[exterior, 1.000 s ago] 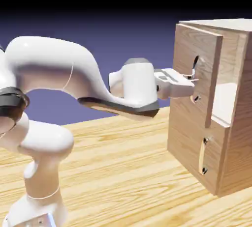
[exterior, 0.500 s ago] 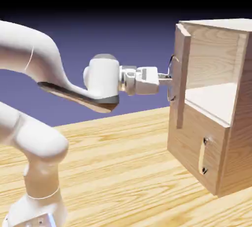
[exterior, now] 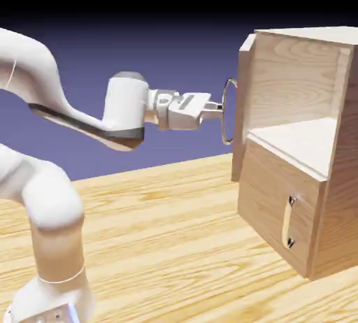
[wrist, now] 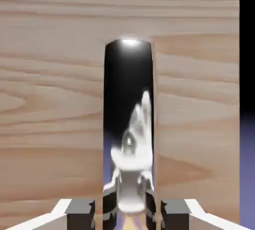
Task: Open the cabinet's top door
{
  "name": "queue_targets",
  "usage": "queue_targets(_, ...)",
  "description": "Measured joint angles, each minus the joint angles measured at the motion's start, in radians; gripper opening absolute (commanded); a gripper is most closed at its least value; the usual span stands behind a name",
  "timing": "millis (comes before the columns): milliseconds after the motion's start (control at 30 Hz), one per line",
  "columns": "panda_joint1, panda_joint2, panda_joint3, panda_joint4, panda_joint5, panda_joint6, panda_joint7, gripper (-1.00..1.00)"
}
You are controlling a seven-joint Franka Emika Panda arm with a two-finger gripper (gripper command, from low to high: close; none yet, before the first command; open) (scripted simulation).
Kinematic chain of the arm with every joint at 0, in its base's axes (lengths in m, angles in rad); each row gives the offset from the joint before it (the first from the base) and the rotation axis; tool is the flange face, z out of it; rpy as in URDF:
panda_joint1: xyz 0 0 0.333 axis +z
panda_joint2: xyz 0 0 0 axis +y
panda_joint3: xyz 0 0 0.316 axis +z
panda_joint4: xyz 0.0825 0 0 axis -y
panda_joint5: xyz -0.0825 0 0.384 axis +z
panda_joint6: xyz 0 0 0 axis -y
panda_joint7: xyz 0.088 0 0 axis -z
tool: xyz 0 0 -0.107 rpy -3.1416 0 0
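The top door [exterior: 242, 105] has been swung far outward since the earlier frame, edge-on beside the cabinet [exterior: 301, 147]. Its upright handle [exterior: 228, 110] is clamped in the nearly closed gripper [exterior: 218, 108], straight ahead.

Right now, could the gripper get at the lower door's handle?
Probably yes, but not at once. The gripper is shut on the top door's handle, so it must let go first. The lower handle faces open air, with nothing in front of it and the swung-out top door above it.
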Motion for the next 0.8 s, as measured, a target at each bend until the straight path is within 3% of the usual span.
queue_targets(367, 0.045, 0.015, 0.317, 0.048, 0.472, -0.368, -0.120, -1.00)
queue_targets(800, -0.122, 0.304, 0.759, 0.395, 0.811, -0.931, -0.083, -1.00)
